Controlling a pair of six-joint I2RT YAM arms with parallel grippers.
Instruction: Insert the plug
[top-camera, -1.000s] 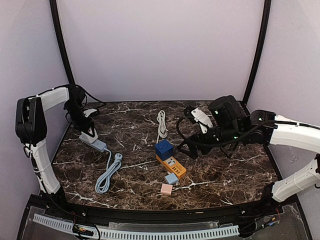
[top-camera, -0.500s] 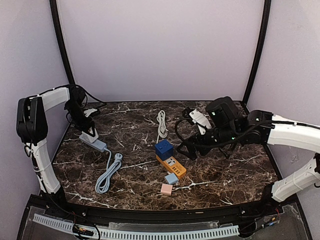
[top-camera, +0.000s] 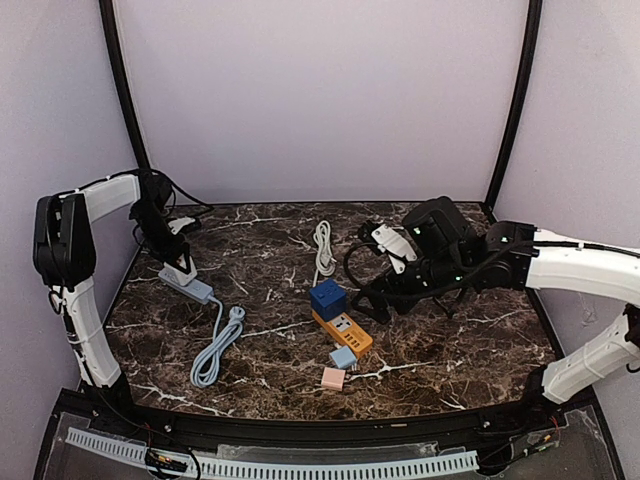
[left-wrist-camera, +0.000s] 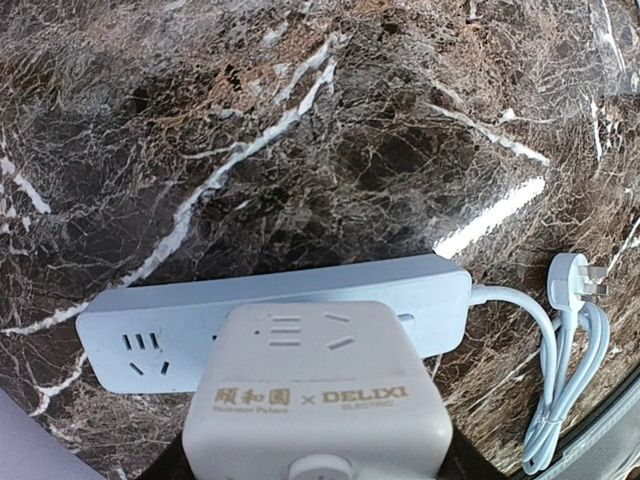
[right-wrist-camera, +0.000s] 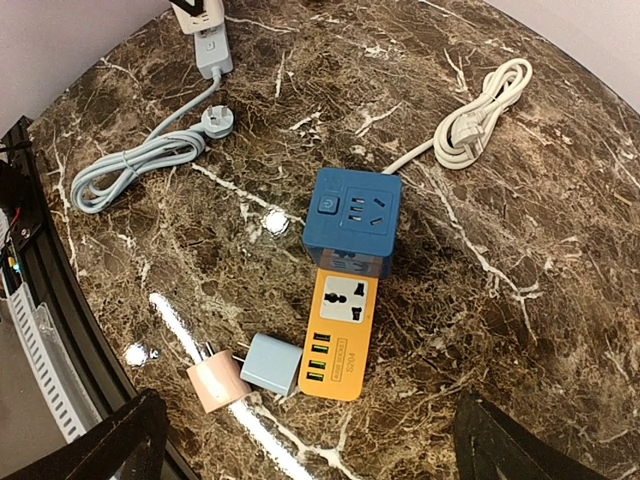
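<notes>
My left gripper is shut on a white cube adapter, marked DELIXI. It holds the adapter over the middle of the light blue power strip at the table's left; that strip also shows in the top view. I cannot tell whether the adapter's pins are seated. My right gripper is open and empty. It hovers above and to the right of the blue cube socket and the orange socket strip. Its fingertips show at the bottom corners of the right wrist view.
A light blue charger and a pink charger lie beside the orange strip's near end. A coiled white cable runs back from the blue cube. The light blue strip's coiled cord and plug lie at front left.
My right arm has moved a little left and down toward the blue cube and orange strip. The left arm and the white adapter have not moved.
</notes>
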